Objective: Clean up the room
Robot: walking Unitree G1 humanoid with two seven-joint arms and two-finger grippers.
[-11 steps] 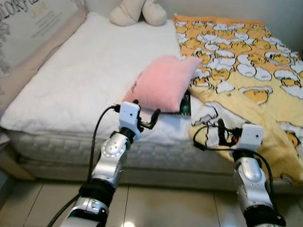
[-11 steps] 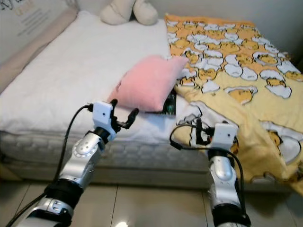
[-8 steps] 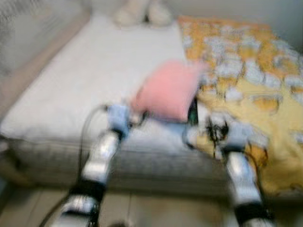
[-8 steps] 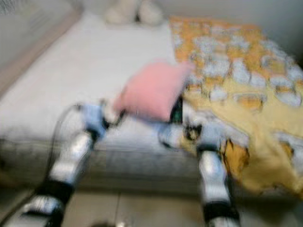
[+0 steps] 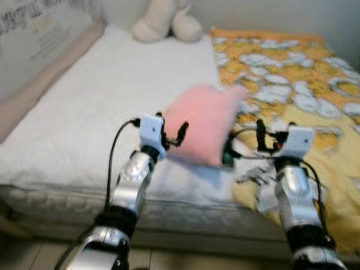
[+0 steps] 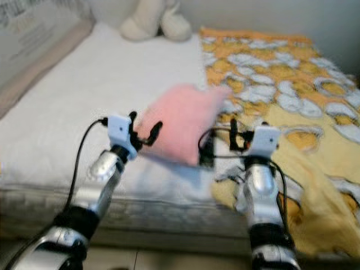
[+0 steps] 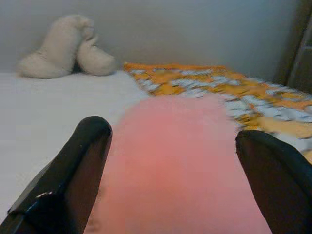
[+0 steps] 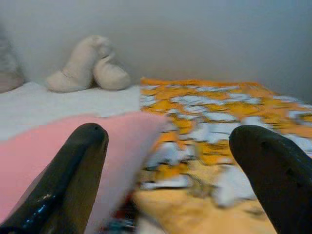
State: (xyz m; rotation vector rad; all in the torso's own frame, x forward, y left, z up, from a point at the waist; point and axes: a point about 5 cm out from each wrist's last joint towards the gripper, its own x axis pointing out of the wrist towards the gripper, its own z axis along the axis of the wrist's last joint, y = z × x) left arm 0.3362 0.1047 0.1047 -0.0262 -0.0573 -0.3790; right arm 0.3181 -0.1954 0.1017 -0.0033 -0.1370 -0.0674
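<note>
— Pink, and soft by the look of it: is that pillow (image 5: 203, 122) the thing to tidy?

— I judge so. It lies on the white mattress (image 5: 90, 107) toward the near edge of the bed, its right side touching the yellow patterned blanket (image 5: 292, 84). A cream plush toy (image 5: 166, 22) sits at the far end, well apart from it.

— Where are the hands?

— Both are raised over the near edge of the bed. The left hand (image 5: 171, 135) is just at the pillow's near left side, fingers spread wide with nothing between them; its wrist view looks straight onto the pink fabric. The right hand (image 5: 260, 135) is just right of the pillow, over the rumpled blanket, and is also wide and empty in its wrist view.

— How should the grab go?

— Probably from both sides at once. Push each hand in low so the fingers straddle a good fold of the edge, then close firmly, since a plump cushion can squeeze out of a shallow pinch. Something dark (image 5: 225, 157) shows under the pillow's near right corner; I cannot tell what it is, so the right hand should avoid catching it or the blanket.
</note>
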